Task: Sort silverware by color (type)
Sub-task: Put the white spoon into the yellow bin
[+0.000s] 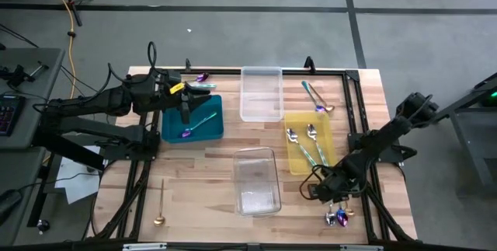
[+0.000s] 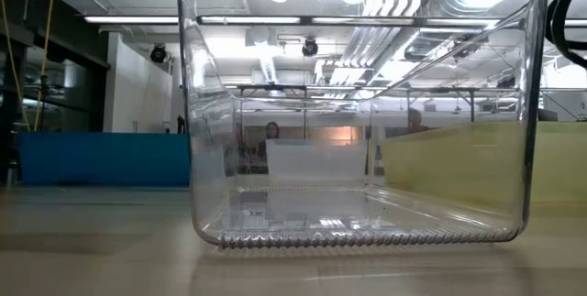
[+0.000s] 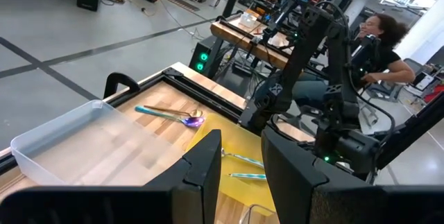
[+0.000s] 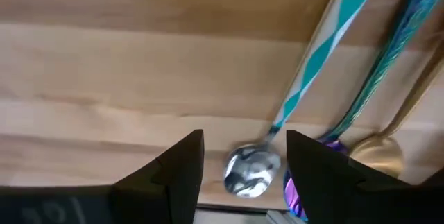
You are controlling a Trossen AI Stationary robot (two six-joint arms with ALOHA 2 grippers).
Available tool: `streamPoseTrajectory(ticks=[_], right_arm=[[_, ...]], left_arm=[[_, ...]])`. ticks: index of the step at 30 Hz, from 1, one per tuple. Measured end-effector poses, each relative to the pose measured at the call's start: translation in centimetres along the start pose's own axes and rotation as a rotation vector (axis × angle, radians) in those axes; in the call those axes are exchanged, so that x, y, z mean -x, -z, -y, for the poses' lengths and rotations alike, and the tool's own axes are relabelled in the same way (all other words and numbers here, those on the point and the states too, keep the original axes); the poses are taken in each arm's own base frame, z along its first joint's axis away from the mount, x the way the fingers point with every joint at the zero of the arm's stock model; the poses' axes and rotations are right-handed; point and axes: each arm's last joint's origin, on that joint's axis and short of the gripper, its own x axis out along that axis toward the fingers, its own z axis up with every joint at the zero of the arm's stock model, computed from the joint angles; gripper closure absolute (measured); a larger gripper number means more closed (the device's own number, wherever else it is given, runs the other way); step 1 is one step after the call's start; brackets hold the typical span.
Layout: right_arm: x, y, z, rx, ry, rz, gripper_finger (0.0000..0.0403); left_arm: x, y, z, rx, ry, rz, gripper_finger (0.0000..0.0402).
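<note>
Right gripper [image 4: 239,156] sat low at table's 4 o'clock corner, fingers apart w/ a teal-handled spoon [image 4: 253,168] bowl between them, not clamped. Purple spoon [image 4: 388,64] & gold spoon [image 4: 378,153] lay just beside it. Left gripper [image 1: 185,105] hung over teal tray [image 1: 213,125] at 10 o'clock, fingers part open, empty. Yellow tray [image 1: 299,120] at 3 o'clock held more teal-handled pieces.
</note>
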Motion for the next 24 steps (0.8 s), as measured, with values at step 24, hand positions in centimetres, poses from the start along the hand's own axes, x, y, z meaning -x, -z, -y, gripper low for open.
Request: streamPoseTrajectory(ticks=[24], right_arm=[[-1.7,-0.8,0.2,-0.066,0.1,0.073,0.0207]], left_arm=[[0.0,-0.1,0.0,0.004,0.004,0.008,0.0306]])
